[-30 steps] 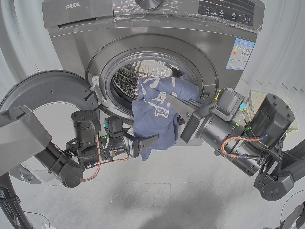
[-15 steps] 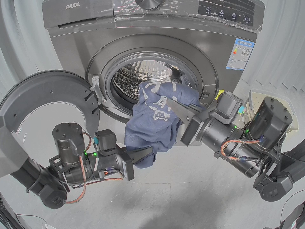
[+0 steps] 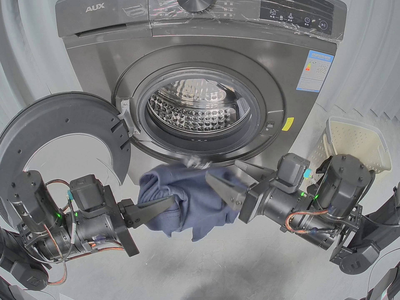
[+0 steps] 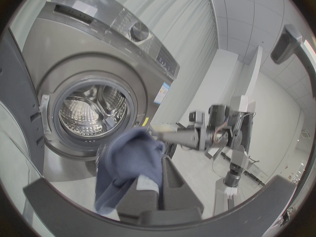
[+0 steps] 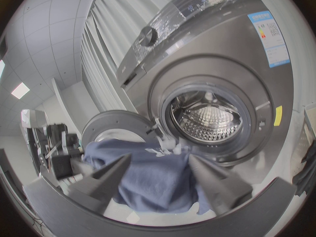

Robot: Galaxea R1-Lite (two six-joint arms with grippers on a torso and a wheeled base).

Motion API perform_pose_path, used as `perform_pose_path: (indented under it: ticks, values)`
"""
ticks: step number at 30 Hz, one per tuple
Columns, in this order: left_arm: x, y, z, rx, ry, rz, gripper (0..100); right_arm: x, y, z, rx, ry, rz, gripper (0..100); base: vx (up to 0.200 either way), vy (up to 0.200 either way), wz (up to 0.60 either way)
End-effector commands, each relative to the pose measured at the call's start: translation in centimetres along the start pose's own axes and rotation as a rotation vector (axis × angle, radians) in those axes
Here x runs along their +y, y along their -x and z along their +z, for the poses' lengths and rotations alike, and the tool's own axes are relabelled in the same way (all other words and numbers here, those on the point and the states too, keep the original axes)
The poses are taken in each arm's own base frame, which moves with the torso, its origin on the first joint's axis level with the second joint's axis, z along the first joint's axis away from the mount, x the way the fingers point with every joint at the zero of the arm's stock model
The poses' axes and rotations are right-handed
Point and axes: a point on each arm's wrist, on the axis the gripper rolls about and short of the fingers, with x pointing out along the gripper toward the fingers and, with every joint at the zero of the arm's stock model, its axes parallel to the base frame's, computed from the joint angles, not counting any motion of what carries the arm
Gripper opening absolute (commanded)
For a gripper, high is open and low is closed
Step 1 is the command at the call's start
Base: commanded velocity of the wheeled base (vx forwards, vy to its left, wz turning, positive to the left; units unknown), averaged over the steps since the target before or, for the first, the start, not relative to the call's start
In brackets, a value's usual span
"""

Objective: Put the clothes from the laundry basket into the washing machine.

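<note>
Here, blue garment (image 3: 196, 215) in left fingers (image 3: 151, 209), between wide right fingers (image 3: 223, 189).

One washing machine (image 3: 104, 59), one laundry basket (image 3: 356, 141), seemingly one blue garment (image 3: 196, 205)

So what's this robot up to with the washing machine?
It is unloading laundry. Its left gripper has its jaws shut on a blue garment, which hangs just below the open mouth of the washing machine, out of the drum. The right gripper is at the cloth with jaws open. The laundry basket stands beside the machine.
</note>
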Motion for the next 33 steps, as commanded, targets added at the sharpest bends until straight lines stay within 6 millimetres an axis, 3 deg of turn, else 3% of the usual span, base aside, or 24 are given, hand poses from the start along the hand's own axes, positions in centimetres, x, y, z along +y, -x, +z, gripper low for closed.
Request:
perform_pose_path:
  ticks: [1, 12, 33]
  values:
    - [-0.6, 0.7, 2.5, -0.118, -0.018, -0.016, 0, -0.5, 1.0, -2.8, 0.121, 0.008, -0.019, 100, 0.0, 0.0, 0.0]
    - [0.5, -0.5, 3.0, -0.136, 0.013, 0.014, 0, -1.1, 1.3, -4.7, 0.198, 0.019, -0.04, 100, 0.0, 0.0, 0.0]
    - [0.5, -0.5, 3.1, -0.159, 0.008, 0.02, 0, -1.9, 1.1, -4.4, 0.188, 0.043, -0.064, 100, 0.0, 0.0, 0.0]
